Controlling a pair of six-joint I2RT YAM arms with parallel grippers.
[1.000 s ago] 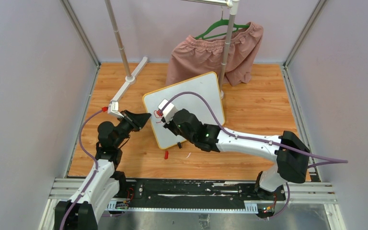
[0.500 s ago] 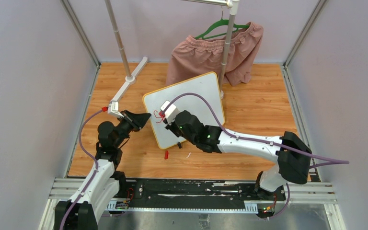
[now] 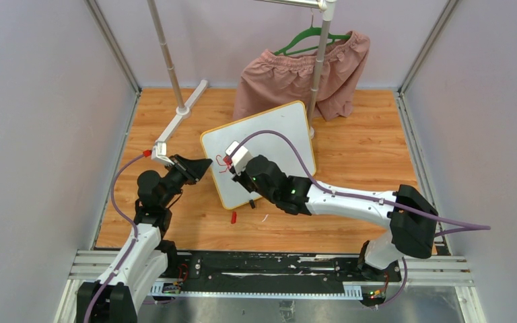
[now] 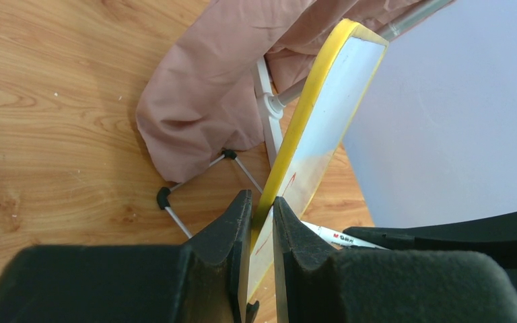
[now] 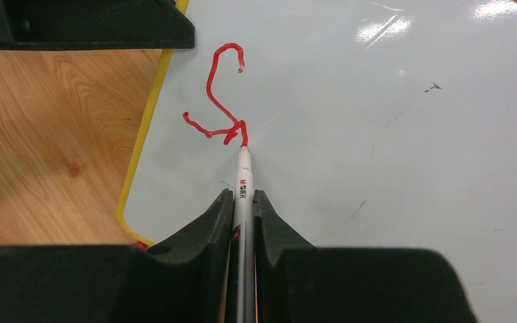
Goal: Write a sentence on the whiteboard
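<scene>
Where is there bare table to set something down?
Bare wooden table: between the yellow-rimmed white whiteboard and the right wall, and left of the white rack foot. Crowded: the board's left edge, at the left fingers and right fingers; the pink shorts behind.

The whiteboard, white with rounded corners and a thin yellow-orange rim, lies skewed over the middle of the wooden desk. Its left edge is pinched between the fingers of the left hand. Of the sentence, only a red cursive "S" with a short trailing stroke shows, close to that edge.
</scene>
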